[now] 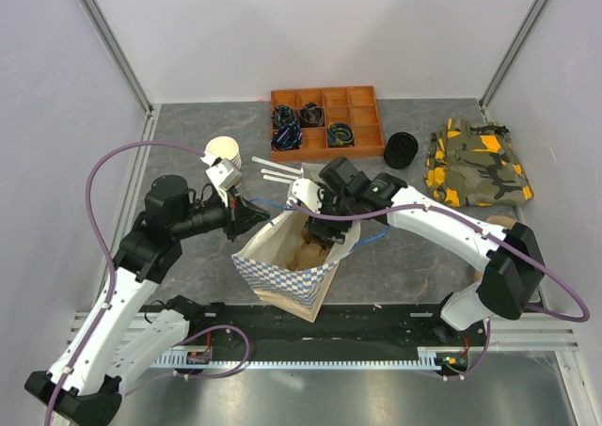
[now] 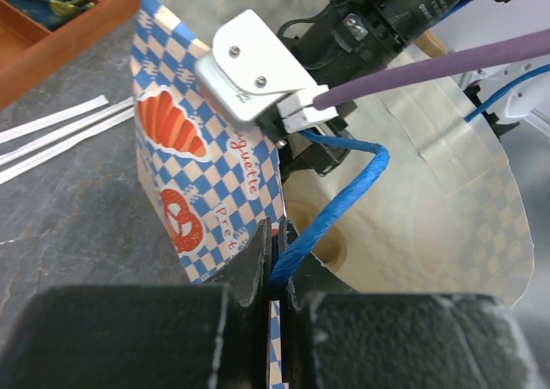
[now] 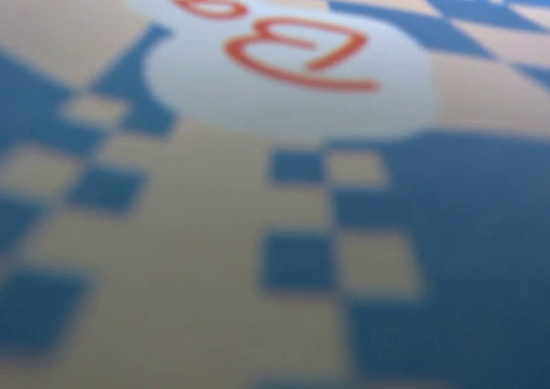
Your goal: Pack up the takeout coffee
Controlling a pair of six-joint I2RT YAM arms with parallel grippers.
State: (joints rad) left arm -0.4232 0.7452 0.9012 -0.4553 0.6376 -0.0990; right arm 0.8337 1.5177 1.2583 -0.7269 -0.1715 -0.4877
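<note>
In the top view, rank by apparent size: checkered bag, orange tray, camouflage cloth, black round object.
About alike, order unsure: checkered bag, camouflage cloth, orange tray; the bag stands nearer the camera.
Smallest: black round object.

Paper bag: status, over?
Left gripper shut on paper bag rim and blue handle. Right gripper inside bag, jaws hidden. Takeout coffee not in sight. Right wrist view filled by bag print.

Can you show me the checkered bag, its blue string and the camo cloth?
checkered bag (image 1: 282, 274): top camera, on its blue-checked front side.
blue string (image 2: 339, 207): left wrist camera, midway along the slanting strand.
camo cloth (image 1: 475, 167): top camera, on its middle.
</note>
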